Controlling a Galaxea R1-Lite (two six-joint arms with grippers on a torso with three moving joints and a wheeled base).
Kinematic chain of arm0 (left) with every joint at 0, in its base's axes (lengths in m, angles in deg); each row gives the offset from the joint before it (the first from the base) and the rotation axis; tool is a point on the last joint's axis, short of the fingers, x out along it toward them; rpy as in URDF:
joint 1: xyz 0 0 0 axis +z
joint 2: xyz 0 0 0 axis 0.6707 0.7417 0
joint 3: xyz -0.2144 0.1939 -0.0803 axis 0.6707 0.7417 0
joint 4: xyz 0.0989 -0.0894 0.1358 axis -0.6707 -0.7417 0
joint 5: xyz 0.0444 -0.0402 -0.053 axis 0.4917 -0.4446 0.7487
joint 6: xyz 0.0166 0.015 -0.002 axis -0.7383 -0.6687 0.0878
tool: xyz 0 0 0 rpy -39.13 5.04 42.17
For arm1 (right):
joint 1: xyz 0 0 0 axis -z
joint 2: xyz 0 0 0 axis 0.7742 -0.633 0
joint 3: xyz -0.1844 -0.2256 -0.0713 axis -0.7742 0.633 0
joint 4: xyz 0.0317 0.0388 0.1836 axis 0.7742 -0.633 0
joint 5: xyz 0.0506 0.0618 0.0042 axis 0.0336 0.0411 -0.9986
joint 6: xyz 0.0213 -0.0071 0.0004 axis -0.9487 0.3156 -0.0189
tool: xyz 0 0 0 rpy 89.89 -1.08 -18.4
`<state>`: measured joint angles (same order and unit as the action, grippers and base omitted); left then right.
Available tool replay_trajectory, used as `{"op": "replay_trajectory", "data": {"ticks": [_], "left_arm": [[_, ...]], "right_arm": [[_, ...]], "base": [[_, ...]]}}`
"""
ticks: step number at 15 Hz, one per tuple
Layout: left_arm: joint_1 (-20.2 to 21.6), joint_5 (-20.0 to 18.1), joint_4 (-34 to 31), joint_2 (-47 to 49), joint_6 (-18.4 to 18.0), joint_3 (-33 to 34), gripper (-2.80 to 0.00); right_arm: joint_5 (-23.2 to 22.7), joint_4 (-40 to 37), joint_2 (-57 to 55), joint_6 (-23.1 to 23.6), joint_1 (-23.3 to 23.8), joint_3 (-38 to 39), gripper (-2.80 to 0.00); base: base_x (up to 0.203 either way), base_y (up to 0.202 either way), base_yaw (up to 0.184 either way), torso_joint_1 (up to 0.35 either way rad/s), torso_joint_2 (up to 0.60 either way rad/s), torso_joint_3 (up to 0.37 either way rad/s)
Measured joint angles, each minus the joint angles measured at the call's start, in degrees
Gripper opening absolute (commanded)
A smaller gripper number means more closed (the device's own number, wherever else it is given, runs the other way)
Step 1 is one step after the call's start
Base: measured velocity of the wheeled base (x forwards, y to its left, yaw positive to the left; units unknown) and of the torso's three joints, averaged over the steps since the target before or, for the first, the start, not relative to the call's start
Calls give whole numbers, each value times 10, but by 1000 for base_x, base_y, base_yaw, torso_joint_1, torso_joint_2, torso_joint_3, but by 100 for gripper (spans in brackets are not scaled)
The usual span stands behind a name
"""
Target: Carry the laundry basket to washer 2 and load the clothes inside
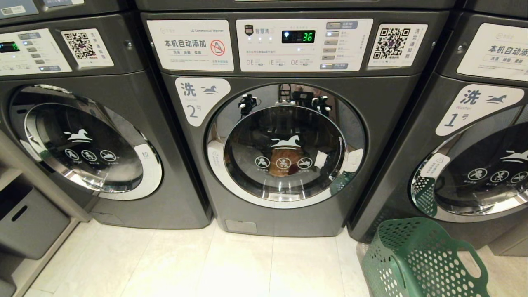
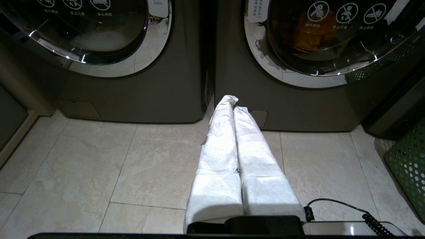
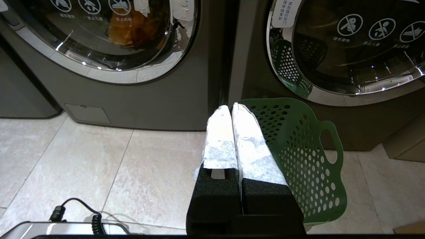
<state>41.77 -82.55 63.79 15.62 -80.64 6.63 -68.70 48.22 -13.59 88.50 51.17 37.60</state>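
Observation:
Washer 2 (image 1: 284, 222) stands straight ahead, dark grey, its round chrome-ringed door (image 1: 247, 194) shut and its display lit. An orange garment (image 1: 282, 163) lies behind the glass. The green perforated laundry basket (image 1: 416, 264) sits on the floor at the lower right, in front of the neighbouring washer; only its perforated walls show inside. Neither gripper appears in the head view. My left gripper (image 2: 232, 103) is shut, empty, low over the tiles before washer 2 (image 2: 298, 109). My right gripper (image 3: 229, 108) is shut, empty, just beside the basket (image 3: 298, 149).
Washer 1 (image 1: 474, 103) stands to the right and another grey washer (image 1: 173, 198) to the left. A grey shelf with a bin (image 1: 24, 214) fills the far left. Beige floor tiles (image 1: 206, 264) stretch before the machines. A coiled cable (image 2: 365, 215) lies near my left wrist.

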Motion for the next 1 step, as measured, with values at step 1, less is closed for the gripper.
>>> {"op": "replay_trajectory", "data": {"ticks": [1], "left_arm": [[0,0,0,0,0,0,-280]], "right_arm": [[0,0,0,-1,0,0,-280]], "base": [[0,0,0,0,0,0]]}}
